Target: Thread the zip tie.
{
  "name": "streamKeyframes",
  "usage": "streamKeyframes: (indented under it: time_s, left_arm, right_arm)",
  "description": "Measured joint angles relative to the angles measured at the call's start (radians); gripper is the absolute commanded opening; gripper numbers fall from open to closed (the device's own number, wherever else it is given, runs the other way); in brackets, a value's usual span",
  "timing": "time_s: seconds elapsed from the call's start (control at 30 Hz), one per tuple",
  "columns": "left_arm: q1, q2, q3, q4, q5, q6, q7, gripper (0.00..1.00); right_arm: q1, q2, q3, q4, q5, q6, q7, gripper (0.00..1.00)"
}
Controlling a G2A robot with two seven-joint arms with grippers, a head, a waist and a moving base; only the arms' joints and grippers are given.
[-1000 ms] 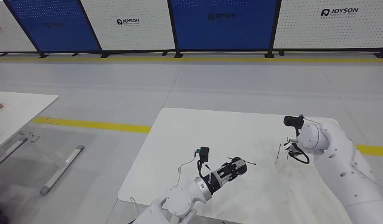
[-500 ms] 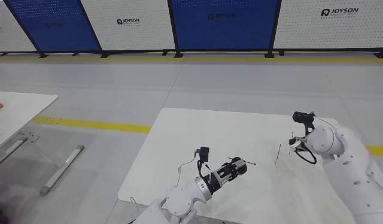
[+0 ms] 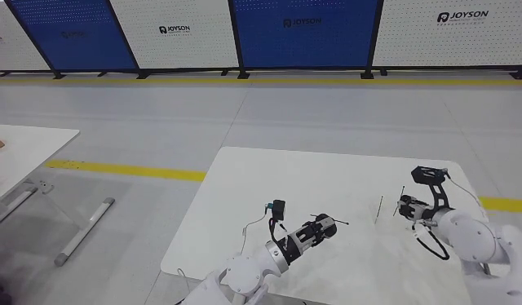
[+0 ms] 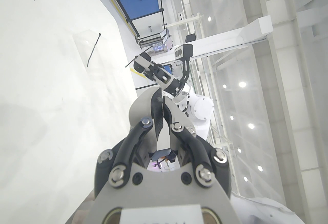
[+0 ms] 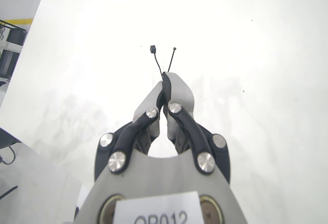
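My right gripper hovers over the right side of the white table, shut on a black zip tie. The tie's square head sticks out past the fingertips. A second black zip tie lies on the table just ahead of that gripper, also seen in the left wrist view. My left gripper is over the middle of the table. It is shut, and a thin black zip tie strip crosses its tip. The left wrist view looks along those shut fingers toward the right gripper.
A faint clear sheet lies under the loose zip tie. Blue and white pegboard panels stand far behind the table, across a grey floor with a yellow line. Another white table is at the far left.
The right arm has drawn back from the loose zip tie toward the table's right front, carrying its own tie. The left arm has kept still.
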Motion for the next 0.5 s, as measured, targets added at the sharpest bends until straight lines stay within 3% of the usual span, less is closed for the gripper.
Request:
streamKeyframes:
  time_s: [0.5]
  left_arm:
    - [0.000, 0.000, 0.000, 0.000, 0.000, 0.000, 0.000, 0.00]
  right_arm:
    - [-0.008, -0.001, -0.004, 0.000, 0.000, -0.006, -0.018, 0.00]
